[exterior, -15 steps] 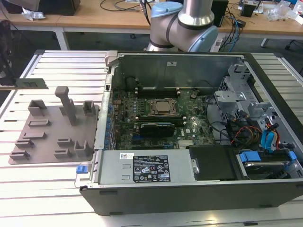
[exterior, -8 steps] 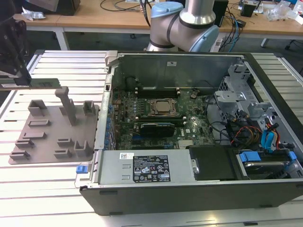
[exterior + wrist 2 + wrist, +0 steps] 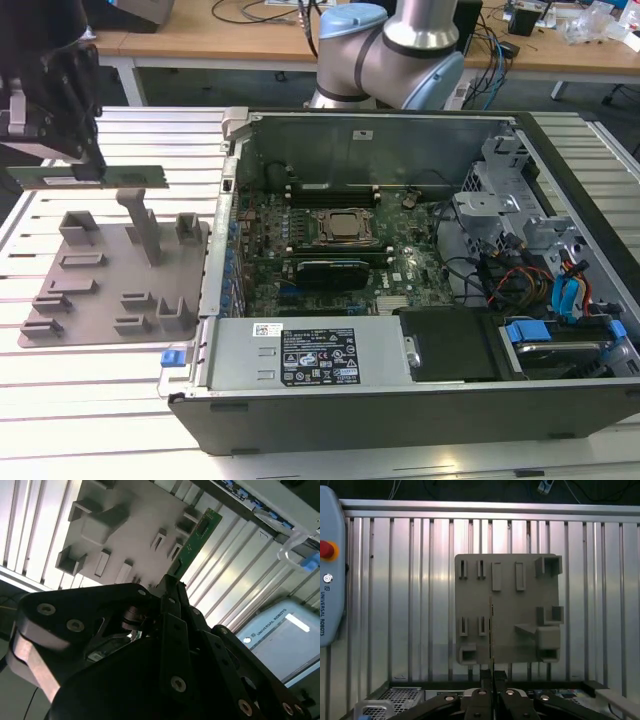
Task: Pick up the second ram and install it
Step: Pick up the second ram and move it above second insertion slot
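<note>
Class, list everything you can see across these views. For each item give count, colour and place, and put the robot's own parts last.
second ram: one, green, held in the air over the tray
tray: one, grey with raised blocks, on the table at the exterior view's left
computer case: one, black, open, to the exterior view's right of the tray
motherboard: one, green, inside the case
processor: one, silver, mid-motherboard
power supply: one, silver, along the case's near side
table: one, slatted silver, under everything
teach pendant: one, pale blue-grey, red button, apart from the tray
robot arm: one, silver and pale blue, behind the case
end effector: one, black, shut on the second ram
</note>
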`<state>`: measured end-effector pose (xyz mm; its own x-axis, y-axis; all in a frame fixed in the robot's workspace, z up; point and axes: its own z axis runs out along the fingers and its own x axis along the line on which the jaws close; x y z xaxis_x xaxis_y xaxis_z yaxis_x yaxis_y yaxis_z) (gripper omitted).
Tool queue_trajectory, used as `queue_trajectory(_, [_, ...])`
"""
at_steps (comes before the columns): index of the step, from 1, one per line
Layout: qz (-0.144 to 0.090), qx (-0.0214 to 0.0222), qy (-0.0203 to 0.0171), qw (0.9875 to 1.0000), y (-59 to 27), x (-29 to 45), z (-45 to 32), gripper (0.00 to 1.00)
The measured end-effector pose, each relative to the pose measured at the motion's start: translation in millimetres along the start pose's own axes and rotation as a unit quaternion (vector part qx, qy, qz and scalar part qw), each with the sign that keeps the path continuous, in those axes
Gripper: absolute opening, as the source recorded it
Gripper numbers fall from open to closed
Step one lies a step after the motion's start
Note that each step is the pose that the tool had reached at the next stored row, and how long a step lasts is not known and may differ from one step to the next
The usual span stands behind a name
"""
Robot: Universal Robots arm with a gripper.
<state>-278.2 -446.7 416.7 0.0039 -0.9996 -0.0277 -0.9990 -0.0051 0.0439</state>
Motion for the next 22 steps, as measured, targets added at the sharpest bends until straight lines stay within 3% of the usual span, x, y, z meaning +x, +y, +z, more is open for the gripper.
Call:
queue_trajectory(3, [0.0,0.0,0.0,1.0,-17.5,0.0,-0.7,0.13])
queue_trajectory(7, [0.0,0.0,0.0,1.0,-33.4,0.1,-1.5,0.13])
queue_trajectory(8, [0.0,0.0,0.0,1.0,-41.8,0.2,-1.8,0.13])
queue_trajectory(10, [0.0,-0.0001,0.0,1.0,-47.5,0.2,-2.1,0.13])
queue_trajectory(15, [0.0,-0.0001,-0.0001,1.0,-73.4,0.3,-3.2,0.13])
queue_trajectory(17, [0.0,-0.0002,0.0,1.0,-77.9,0.3,-3.4,0.13])
queue_trajectory(22, [0.0,-0.0003,0.0,1.0,-100.3,0.4,-4.4,0.13])
